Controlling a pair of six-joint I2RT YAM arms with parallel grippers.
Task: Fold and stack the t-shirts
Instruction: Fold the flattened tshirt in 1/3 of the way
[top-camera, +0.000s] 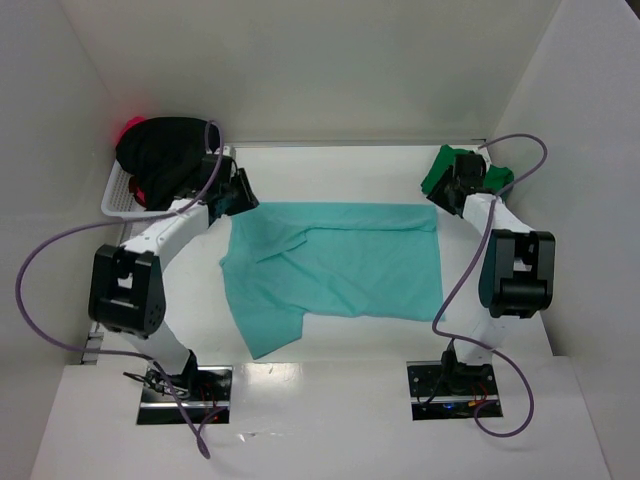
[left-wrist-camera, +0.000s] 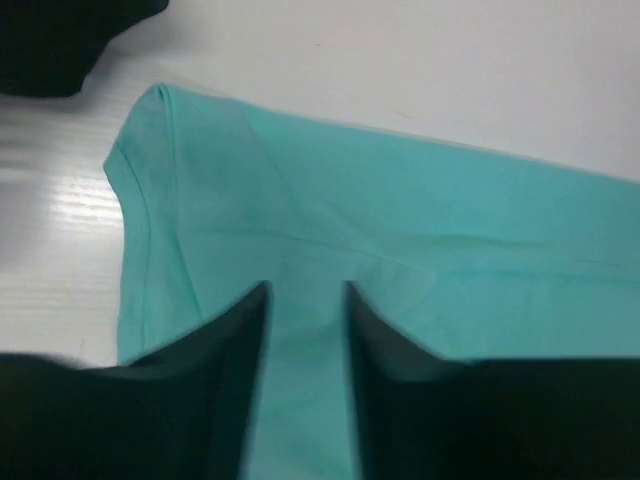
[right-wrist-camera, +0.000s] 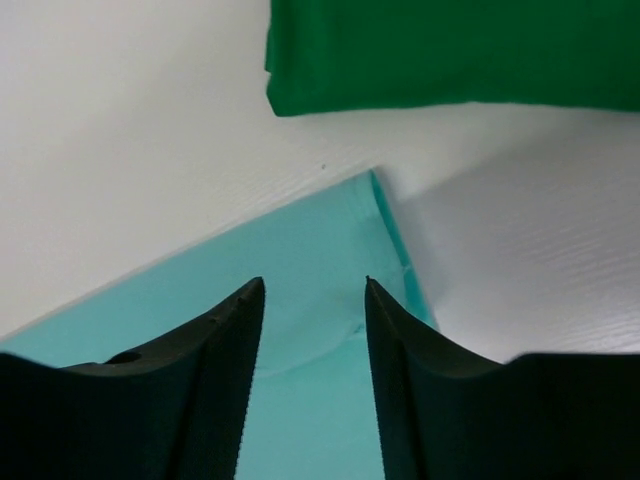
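Left gripper (left-wrist-camera: 305, 292) and right gripper (right-wrist-camera: 314, 286) stand part-open, empty, seemingly just above the upper corners of the light teal t-shirt (top-camera: 345, 262), mid-frame.

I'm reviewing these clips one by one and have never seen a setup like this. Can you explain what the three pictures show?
Two robot arms are bolted at the near edge of a white table. One picture looks down from above and behind them. The other two come from a camera on each wrist, so the dark prongs at the bottom are that arm's own fingers.

A light teal t-shirt lies spread on the table. The left gripper is at its far left corner and the right gripper at its far right corner. Both have their jaws apart over the cloth, and neither holds anything.

A folded dark green t-shirt lies at the far right. At the far left, a white basket holds a black t-shirt and a red-pink cloth.
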